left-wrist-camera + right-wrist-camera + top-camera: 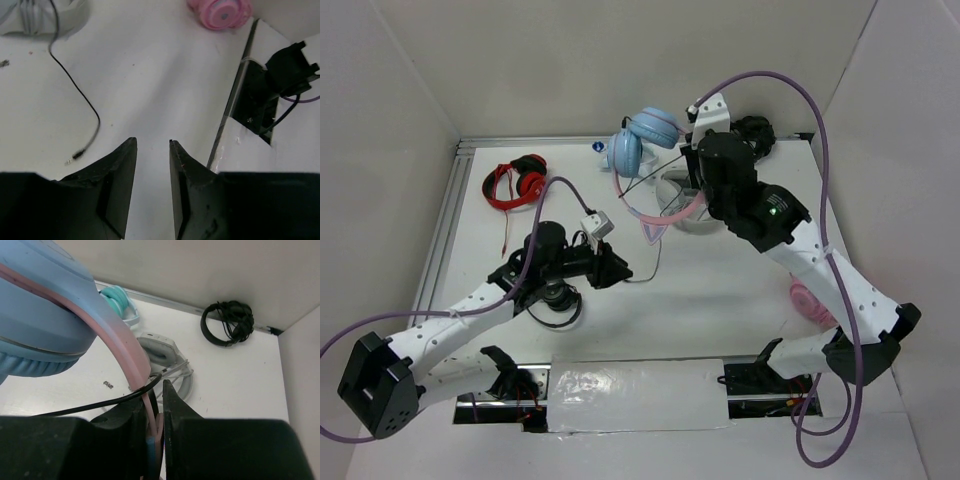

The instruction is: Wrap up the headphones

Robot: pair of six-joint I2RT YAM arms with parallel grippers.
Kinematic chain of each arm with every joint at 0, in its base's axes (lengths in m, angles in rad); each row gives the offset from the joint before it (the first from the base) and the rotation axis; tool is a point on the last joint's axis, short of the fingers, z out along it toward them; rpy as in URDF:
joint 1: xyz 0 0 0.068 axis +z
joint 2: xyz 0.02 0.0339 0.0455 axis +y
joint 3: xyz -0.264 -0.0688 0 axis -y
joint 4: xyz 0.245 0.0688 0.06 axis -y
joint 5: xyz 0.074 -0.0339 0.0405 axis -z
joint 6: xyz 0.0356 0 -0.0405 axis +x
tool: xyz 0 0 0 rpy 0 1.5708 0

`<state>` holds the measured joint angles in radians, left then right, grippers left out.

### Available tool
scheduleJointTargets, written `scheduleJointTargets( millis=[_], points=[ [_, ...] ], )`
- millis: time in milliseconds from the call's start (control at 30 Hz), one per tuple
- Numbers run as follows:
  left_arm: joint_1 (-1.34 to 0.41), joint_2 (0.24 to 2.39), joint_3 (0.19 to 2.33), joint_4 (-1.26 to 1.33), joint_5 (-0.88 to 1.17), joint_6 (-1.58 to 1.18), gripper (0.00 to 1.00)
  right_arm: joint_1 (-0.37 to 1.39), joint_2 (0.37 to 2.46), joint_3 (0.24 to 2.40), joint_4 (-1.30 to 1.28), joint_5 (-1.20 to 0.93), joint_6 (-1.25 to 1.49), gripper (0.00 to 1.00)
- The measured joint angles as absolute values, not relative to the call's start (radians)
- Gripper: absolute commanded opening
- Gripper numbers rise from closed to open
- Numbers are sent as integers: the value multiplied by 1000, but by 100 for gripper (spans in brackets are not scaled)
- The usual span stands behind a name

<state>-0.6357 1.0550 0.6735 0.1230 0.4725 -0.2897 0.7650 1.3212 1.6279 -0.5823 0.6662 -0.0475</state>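
Observation:
The headphones (pixel 642 142) have light blue ear cups and a pink headband (pixel 658 214), and are held up over the back of the table. My right gripper (pixel 688 195) is shut on the headband; in the right wrist view (pixel 159 385) the pink band (pixel 127 347) runs between the jaws, under a blue cup (pixel 35 315). The thin black cable (pixel 657 255) hangs down to the table and crosses the right fingers (pixel 100 402). Its plug end (pixel 75 154) lies near my left gripper (pixel 152 142), which is open and empty low over the table (pixel 620 272).
Red headphones (pixel 517 182) lie at the back left and black ones (pixel 755 130) at the back right. Grey-white headphones (pixel 682 218) lie under the right gripper, teal ones (pixel 120 300) beyond. All-pink headphones (pixel 810 300) lie right. White walls enclose the table.

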Motion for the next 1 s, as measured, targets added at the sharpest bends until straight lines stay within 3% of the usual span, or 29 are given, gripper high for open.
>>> scheduleJointTargets(
  millis=[33, 67, 100, 133, 567, 733, 1000],
  points=[
    [-636, 1065, 674, 154, 496, -287, 50, 781, 1321, 1648, -594, 670, -59, 0],
    [-636, 1076, 674, 183, 514, -284, 66, 794, 1321, 1667, -607, 672, -69, 0],
    [-636, 1090, 674, 209, 529, -276, 75, 804, 1322, 1690, -626, 673, -76, 0],
    [-637, 1104, 674, 231, 537, -278, 99, 812, 1325, 1716, -646, 672, -81, 0],
    [-636, 1236, 598, 499, 537, -278, 99, 836, 1339, 1967, -863, 546, -78, 0],
    [-636, 1379, 597, 677, 608, -261, 99, 844, 1367, 2125, -923, 469, -60, 0],
    [-651, 1628, 692, 799, 661, -265, 99, 852, 1382, 2191, -979, 393, -41, 0]
  ],
)
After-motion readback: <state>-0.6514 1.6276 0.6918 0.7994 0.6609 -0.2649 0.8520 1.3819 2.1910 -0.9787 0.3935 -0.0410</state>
